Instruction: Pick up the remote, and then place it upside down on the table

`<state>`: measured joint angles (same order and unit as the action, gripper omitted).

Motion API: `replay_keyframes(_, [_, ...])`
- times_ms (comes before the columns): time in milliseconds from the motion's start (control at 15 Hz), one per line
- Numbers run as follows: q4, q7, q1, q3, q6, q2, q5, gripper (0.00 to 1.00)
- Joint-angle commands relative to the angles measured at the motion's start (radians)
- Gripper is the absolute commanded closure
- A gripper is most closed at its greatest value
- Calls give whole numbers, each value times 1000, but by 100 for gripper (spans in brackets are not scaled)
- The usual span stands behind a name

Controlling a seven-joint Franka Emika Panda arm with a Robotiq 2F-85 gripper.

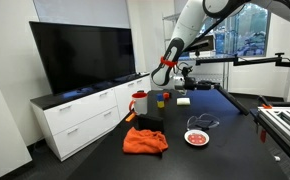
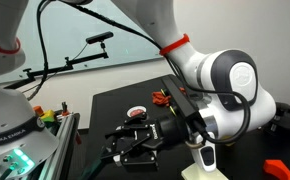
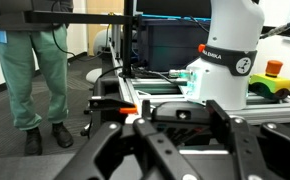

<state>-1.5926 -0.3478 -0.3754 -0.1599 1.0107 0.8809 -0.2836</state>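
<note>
Nearest the wrist camera, the gripper [image 3: 150, 118] was seen with its jaws set at a middling width. A dark bar, taken to be the remote [image 3: 197, 109], was held by one end, sticking out ahead of the fingertips. The wrist was tipped so that the room was viewed level, not the table [image 1: 235, 125], so the remote was judged to be held in the air above the far end of the black top. No remote could be made out lying on the top in an exterior view. Which of its faces carried the buttons could not be told.

The pick-up was judged done and the turning-over to be the step in hand. For the next move the wrist would need to be rolled until the button face pointed down. The remote would then need to be lowered onto a bare patch, kept away from the mug [image 1: 139, 102] at far left, the cloth [image 1: 145, 141] at near left and the dish [image 1: 196, 137]. The jaws should be widened only once the bar was resting flat.
</note>
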Motion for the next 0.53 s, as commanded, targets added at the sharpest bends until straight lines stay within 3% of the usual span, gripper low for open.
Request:
replay_keyframes(0, [89,38,-25,4,-43,28,62,68])
replay_keyframes(467, [258,91,-41,-1,-64,89,168,68])
